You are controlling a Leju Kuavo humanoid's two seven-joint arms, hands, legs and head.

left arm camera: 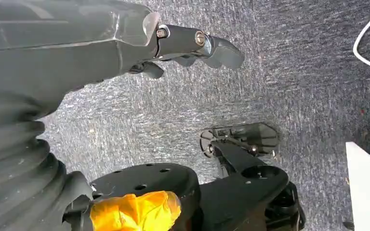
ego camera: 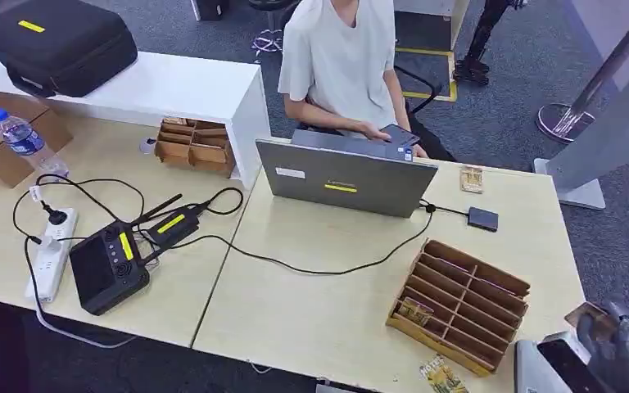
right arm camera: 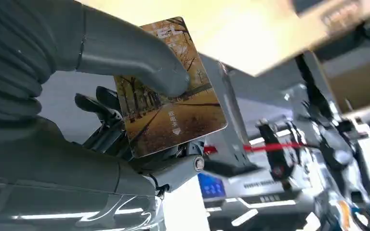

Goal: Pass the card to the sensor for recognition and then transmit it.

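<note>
The robot's right hand (right arm camera: 139, 125) grips a card (right arm camera: 171, 96) printed with an autumn avenue of trees — the thick grey thumb presses on its printed face and the darker fingers (right arm camera: 99, 108) back it from behind, so the card is pinched firmly and stands clear of the surface. In the right wrist view the card's long axis runs across the thumb, its ends showing above and below the thumb. In the head view the pale wooden surface (ego camera: 311, 303) carries a wooden divided rack (ego camera: 461, 303) near the robot's right side, and beyond it a small dark flat box (ego camera: 483, 219) on a cable running towards the open laptop (ego camera: 346, 174) (probably the sensor, though its face is too small to read). A person (ego camera: 340, 57) sits behind the laptop. The relation that matters: that box lies forward of the right arm, past the rack, so the card most likely has to travel forward over the rack to reach it, and the right arm is the nearer of the 2. The left hand (left arm camera: 192, 45) hangs over grey carpet (left arm camera: 294, 86) with fingers loosely parted, holding nothing.
</note>
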